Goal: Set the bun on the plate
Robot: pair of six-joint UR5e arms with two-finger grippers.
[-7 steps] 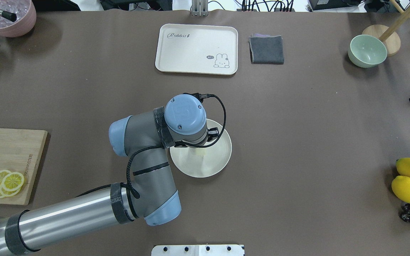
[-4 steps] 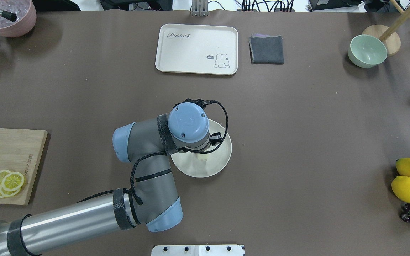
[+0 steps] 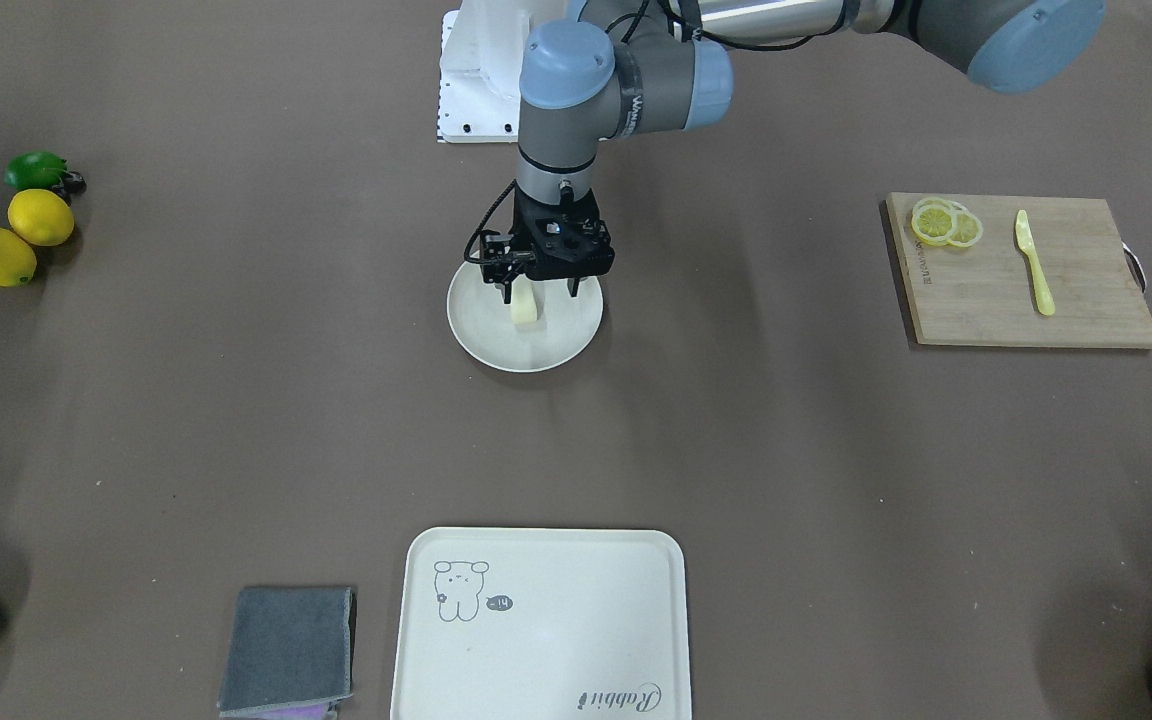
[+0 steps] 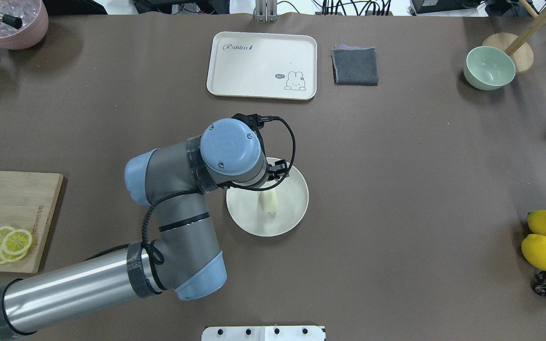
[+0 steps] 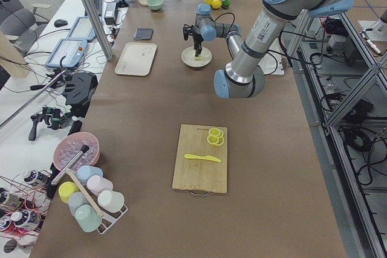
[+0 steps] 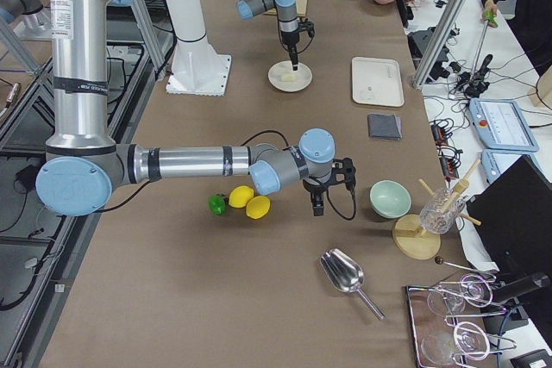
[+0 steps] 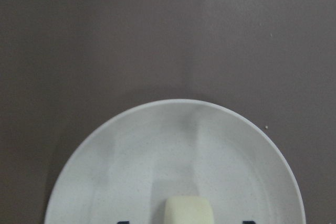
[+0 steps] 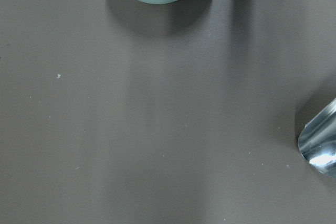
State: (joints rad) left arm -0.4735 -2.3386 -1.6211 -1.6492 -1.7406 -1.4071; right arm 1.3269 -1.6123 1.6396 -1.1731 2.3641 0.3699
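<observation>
My left gripper point(image 3: 541, 292) hangs over the plate point(image 3: 492, 352) with its jaws spread wide, gripping nothing. The bun point(image 3: 526, 309) lies on the plate between my fingers point(image 3: 510, 295), and the wrist view shows a gap on either side. My right gripper point(image 6: 316, 206) hovers near the green bowl point(image 6: 390, 198); I cannot tell how its jaws stand.

The left wrist view's bottom edge cuts off the bun point(image 7: 188, 211) and plate point(image 7: 105, 145). Overhead, the arm point(image 4: 230, 151) hides the left gripper point(image 3: 542, 292). The right gripper point(image 6: 316, 208) is plain in the right side view, but not how its jaws stand.
</observation>
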